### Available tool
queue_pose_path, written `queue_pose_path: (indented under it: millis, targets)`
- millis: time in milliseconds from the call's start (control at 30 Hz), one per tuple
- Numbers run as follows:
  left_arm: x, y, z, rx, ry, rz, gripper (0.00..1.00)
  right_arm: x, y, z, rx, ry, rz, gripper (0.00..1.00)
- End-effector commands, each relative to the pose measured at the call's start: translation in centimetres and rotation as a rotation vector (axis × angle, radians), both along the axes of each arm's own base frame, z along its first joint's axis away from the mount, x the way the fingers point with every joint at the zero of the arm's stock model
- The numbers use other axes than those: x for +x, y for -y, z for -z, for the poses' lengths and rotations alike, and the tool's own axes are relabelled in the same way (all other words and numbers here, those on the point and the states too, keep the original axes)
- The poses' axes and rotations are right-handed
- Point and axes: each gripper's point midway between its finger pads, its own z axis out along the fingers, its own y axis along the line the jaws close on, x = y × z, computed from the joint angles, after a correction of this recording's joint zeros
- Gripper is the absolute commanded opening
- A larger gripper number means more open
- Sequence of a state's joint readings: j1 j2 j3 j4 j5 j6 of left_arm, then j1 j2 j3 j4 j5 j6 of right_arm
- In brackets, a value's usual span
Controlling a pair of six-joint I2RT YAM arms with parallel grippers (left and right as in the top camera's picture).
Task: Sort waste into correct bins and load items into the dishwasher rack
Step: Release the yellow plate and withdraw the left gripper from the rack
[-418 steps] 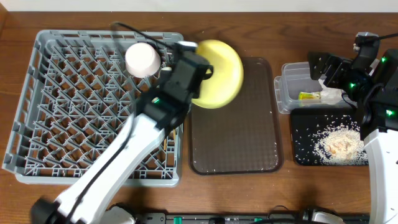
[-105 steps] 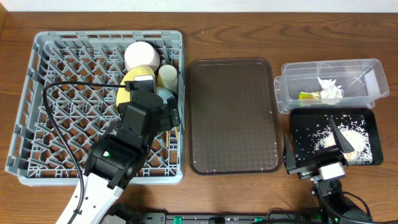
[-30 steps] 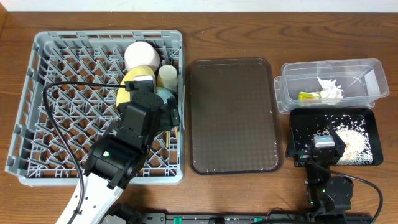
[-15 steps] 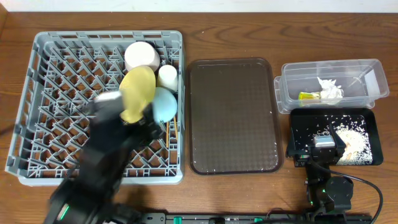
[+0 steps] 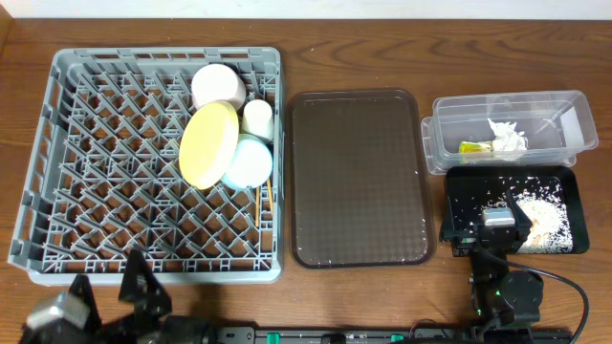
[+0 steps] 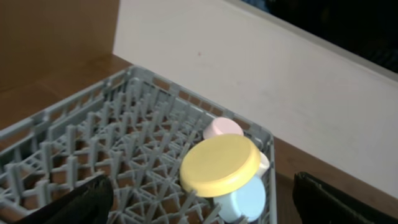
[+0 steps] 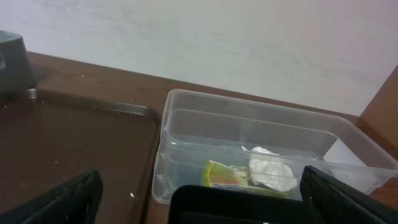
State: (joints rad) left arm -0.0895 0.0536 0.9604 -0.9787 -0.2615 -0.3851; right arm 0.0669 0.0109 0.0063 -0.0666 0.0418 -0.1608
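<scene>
In the grey dishwasher rack (image 5: 96, 153) a yellow plate (image 5: 209, 143) leans on edge against a light-blue bowl (image 5: 250, 162). A white cup (image 5: 218, 88) and a small cream cup (image 5: 256, 117) stand behind them, with chopsticks (image 5: 271, 191) by the rack's right wall. The clear tub (image 5: 564, 110) holds the wrapper (image 5: 473, 147) and the napkin (image 5: 507, 137). Rice (image 5: 540, 215) lies in the black tray (image 5: 469, 191). My left gripper (image 6: 205, 208) is open and empty, high above the rack's front edge. My right gripper (image 7: 208, 205) is open and empty over the black tray's near end.
A large brown serving tray (image 5: 359, 177) lies between the rack and the bins, with a few white specks along its front edge. In the right wrist view the tub (image 7: 261, 134) stands just past the black tray (image 7: 249, 202). A pale wall runs behind the table.
My left arm has pulled back out of the rack to the table's front edge, leaving the plate and bowl uncovered. The right arm has come down over the black tray's near end.
</scene>
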Motion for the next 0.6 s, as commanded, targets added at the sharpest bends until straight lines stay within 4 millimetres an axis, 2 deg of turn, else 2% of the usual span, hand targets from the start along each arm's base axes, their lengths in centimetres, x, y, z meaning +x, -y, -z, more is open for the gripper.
queue_pose_path:
  millis: [0,333,567]
  targets:
    - [-0.8,-0.2,0.7,0.007,0.012,-0.013,0.93,0.0,0.0,0.0,0.018,0.001,0.005,0.99]
    - [0.8,0.2,2.7,0.008,-0.039,0.002,0.93,0.0,0.0,0.0,0.018,0.001,0.005,0.99]
    - [5.6,2.1,-0.6,-0.017,0.209,0.093,0.93,0.0,0.0,0.0,0.018,0.001,0.005,0.99]
